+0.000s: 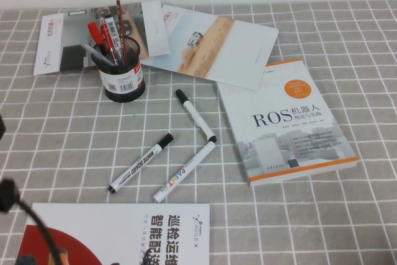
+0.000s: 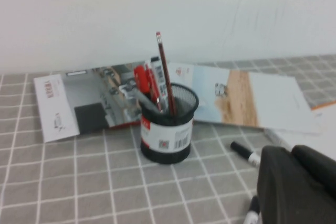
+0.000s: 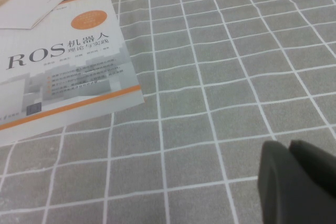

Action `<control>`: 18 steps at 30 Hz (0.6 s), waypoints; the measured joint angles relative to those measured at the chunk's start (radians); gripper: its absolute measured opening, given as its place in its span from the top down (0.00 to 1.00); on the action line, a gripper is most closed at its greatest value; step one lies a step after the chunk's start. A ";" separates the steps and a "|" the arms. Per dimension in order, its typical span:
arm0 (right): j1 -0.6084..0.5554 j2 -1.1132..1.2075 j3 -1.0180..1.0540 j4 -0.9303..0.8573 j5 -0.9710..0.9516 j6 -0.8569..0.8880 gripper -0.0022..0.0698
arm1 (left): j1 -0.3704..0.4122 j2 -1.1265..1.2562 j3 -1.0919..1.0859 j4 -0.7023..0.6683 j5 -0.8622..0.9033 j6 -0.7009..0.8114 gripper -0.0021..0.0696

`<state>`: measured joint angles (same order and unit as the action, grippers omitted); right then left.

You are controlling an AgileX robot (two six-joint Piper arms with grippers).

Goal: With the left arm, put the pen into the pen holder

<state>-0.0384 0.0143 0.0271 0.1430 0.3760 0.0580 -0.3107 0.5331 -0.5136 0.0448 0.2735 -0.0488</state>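
Pen (image 1: pixel 118 26) is standing in holder (image 1: pixel 122 76); my left gripper (image 2: pixel 299 184), grip unreadable, is clearing away; right gripper (image 3: pixel 299 182) likewise unreadable.

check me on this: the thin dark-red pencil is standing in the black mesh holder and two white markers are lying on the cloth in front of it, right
Not quite: three white markers lie on the cloth, not two, as the high view shows. The rest holds: the pencil stands in the black mesh holder. The left gripper is back from the holder in its wrist view; the right gripper is over bare cloth beside the ROS book.
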 joint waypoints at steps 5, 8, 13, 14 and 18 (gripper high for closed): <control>0.000 0.000 0.000 0.000 0.000 0.000 0.99 | 0.000 -0.051 0.016 0.014 0.066 -0.004 0.97; 0.000 0.000 0.000 0.000 0.000 0.000 0.99 | 0.000 -0.068 0.016 0.014 0.112 -0.004 0.97; 0.000 0.000 0.000 0.000 0.000 0.000 0.99 | 0.000 -0.110 0.034 0.022 0.129 -0.004 0.97; 0.000 0.000 0.000 0.000 0.000 0.000 0.99 | 0.000 -0.123 0.048 0.028 0.116 -0.002 0.97; 0.000 0.000 0.000 0.000 0.000 0.000 0.99 | 0.029 -0.237 0.145 -0.024 0.038 0.080 0.97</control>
<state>-0.0384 0.0143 0.0271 0.1430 0.3760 0.0580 -0.2813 0.2966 -0.3686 0.0212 0.3114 0.0312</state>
